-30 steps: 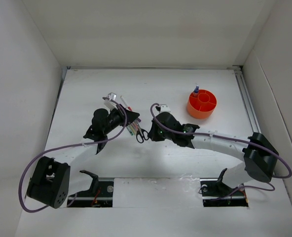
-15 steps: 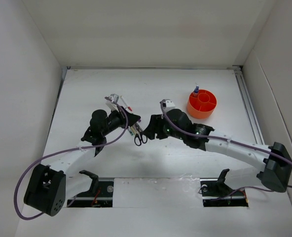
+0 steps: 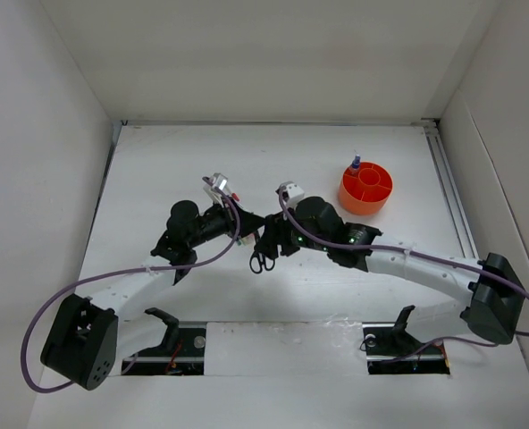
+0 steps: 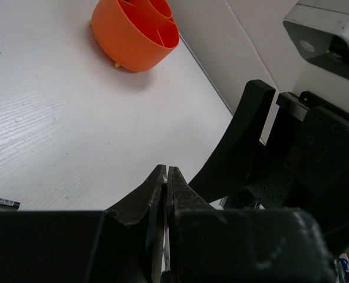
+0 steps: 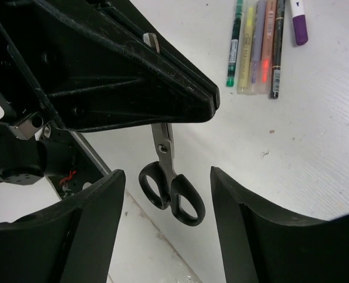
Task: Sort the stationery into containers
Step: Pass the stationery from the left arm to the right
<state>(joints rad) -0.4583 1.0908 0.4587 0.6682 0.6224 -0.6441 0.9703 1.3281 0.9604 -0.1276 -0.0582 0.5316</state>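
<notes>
Top external, left arm [image 3: 135, 284] stretched inward, jaws pinching scissors [image 3: 262, 260]

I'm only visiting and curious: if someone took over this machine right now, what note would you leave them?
Left gripper: shut on the scissors by the blades, handles hanging down.
Right gripper: open, fingers either side of the handles, not touching.
Pens lie in a row on the table.
Orange tub: blue-capped bottle at its far rim, no pens seen inside.
Done: little, by the look of it.
To do: scissors and pens into the tub.
</notes>
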